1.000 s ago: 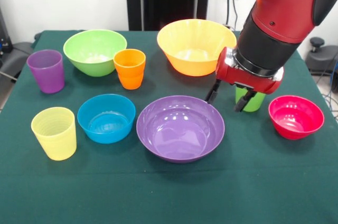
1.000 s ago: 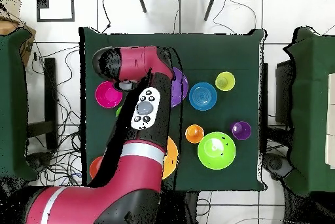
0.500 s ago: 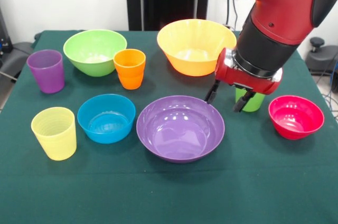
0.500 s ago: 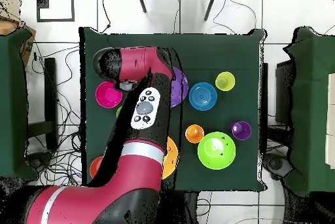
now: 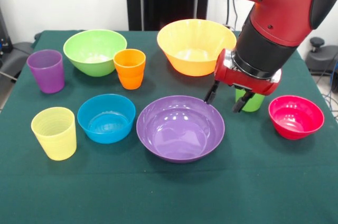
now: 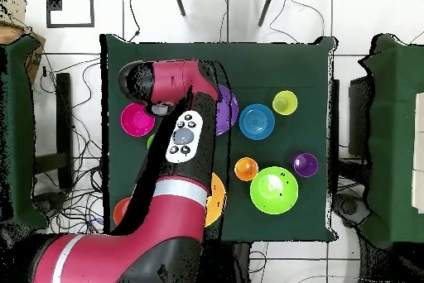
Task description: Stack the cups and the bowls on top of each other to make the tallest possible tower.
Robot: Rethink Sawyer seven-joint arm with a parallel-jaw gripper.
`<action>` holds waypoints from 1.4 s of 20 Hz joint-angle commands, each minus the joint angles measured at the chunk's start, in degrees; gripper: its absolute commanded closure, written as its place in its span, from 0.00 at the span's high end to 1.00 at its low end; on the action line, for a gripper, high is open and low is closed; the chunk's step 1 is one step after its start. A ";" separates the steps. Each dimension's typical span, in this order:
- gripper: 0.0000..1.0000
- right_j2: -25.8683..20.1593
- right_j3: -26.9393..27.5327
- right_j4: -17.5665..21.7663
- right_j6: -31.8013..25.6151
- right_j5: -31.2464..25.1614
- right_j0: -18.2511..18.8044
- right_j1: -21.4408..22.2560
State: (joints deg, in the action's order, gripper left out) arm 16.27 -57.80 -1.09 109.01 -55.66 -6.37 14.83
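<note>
The arm (image 5: pixel 274 28) hides most of the green cup (image 5: pixel 254 102).

In the front view, we found the gripper (image 5: pixel 223 103) just above the far right rim of the wide bowl (image 5: pixel 179 131), which lay before it and to its left. The large bowl (image 5: pixel 194 44) stood behind the gripper. The nearest cup (image 5: pixel 253 101) stood just behind its right side, with a small bowl (image 5: pixel 296 117) farther right. Well to its left, all apart on the table (image 5: pixel 264 187), sat a second small bowl (image 5: pixel 105 118), the front cup (image 5: pixel 54 133), the middle cup (image 5: pixel 130 68), the rear bowl (image 5: pixel 94 50) and the outermost cup (image 5: pixel 46 71).
</note>
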 commanded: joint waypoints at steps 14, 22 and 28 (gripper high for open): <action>1.00 -6.48 -6.97 -1.36 7.62 8.80 0.64 -1.22; 1.00 -6.76 -9.14 -1.62 7.27 11.99 0.59 -0.87; 1.00 -6.41 -7.99 -1.68 7.14 11.41 0.45 -1.66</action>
State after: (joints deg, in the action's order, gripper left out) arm 16.27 -62.05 -1.50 109.01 -46.85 -6.36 14.09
